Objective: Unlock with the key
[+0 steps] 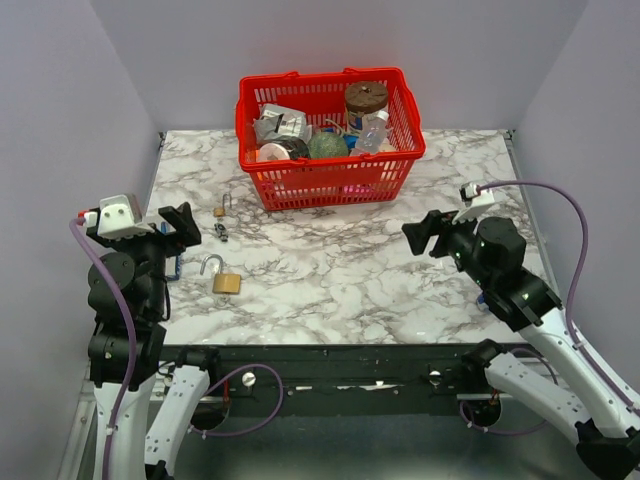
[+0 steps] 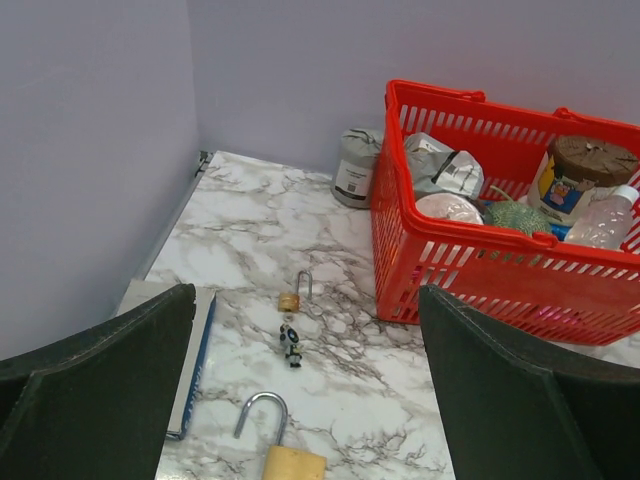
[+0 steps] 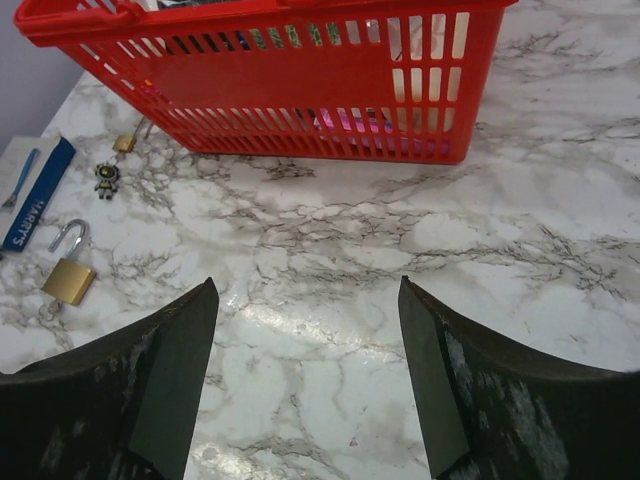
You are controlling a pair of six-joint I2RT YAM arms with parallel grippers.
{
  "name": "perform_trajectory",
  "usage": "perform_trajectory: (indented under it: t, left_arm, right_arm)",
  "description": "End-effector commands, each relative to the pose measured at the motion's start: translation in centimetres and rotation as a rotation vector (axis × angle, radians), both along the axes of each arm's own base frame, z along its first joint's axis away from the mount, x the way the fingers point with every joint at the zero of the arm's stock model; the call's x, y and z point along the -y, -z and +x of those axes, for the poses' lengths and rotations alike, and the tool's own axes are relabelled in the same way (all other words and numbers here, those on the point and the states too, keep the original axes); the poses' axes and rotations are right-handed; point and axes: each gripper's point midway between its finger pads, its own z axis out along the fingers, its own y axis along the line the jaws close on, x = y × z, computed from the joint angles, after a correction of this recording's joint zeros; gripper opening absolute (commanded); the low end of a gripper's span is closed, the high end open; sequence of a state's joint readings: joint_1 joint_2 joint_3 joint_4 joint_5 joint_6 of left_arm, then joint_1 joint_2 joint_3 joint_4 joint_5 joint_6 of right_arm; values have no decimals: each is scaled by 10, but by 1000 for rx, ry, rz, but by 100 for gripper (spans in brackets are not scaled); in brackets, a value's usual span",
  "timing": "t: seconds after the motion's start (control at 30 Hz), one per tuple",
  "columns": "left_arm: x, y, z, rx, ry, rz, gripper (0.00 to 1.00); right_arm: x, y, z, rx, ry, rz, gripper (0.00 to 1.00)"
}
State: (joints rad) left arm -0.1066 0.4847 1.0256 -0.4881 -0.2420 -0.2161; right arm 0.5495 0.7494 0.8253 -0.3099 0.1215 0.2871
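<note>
Above the table (image 1: pixel 350 275), left gripper (image 1: pixel 178 222) and right gripper (image 1: pixel 422 231) hover apart, pointing inward, fingers wide, empty

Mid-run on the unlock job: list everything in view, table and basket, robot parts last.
large padlock: 1, brass, front left of table
small padlock: 1, brass, left of basket
keyring charm: 1, dark and white, between the padlocks; key too small to tell
box: 1, pale and blue, table's left edge
basket: 1, red, back centre
jar: 1, brown lid, in basket
bottle: 1, clear, in basket
ball: 1, green, in basket
pouch: 1, silver, in basket
can: 1, grey, beside basket near back wall
table: 1, white marble
left pincer: 1, black, open, left edge
right pincer: 1, black, open, right side
</note>
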Motion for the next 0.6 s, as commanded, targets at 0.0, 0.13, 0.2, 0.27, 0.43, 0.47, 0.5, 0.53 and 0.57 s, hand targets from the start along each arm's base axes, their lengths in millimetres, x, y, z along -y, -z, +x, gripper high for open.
perform_trajectory:
  t: [0.0, 0.13, 0.2, 0.27, 0.43, 0.47, 0.5, 0.53, 0.57]
  left_arm:
    - [-3, 7, 1, -33, -16, -6, 99]
    - [-5, 9, 6, -48, -31, -8, 99]
    - [-2, 8, 10, -51, -19, -9, 99]
    - [0, 7, 11, -46, -7, -9, 99]
    - [1, 8, 11, -38, -8, -23, 99]
    - [1, 8, 11, -39, -6, -25, 99]
    - [1, 8, 11, -37, -6, -23, 99]
    - [0, 8, 11, -36, -9, -25, 99]
    - [0, 8, 11, -36, -11, -25, 99]
  right_arm:
    - [11, 12, 2, 7, 65, 0, 81]
    - [13, 13, -1, 3, 74, 24, 81]
    - [14, 12, -2, 8, 78, 32, 81]
    - [14, 15, -2, 4, 78, 31, 81]
    - [18, 14, -3, 12, 91, 30, 81]
    - [18, 14, -3, 13, 93, 31, 81]
    - [19, 14, -3, 15, 98, 27, 81]
    - [20, 13, -3, 18, 101, 28, 81]
    - [20, 14, -3, 17, 104, 27, 81]
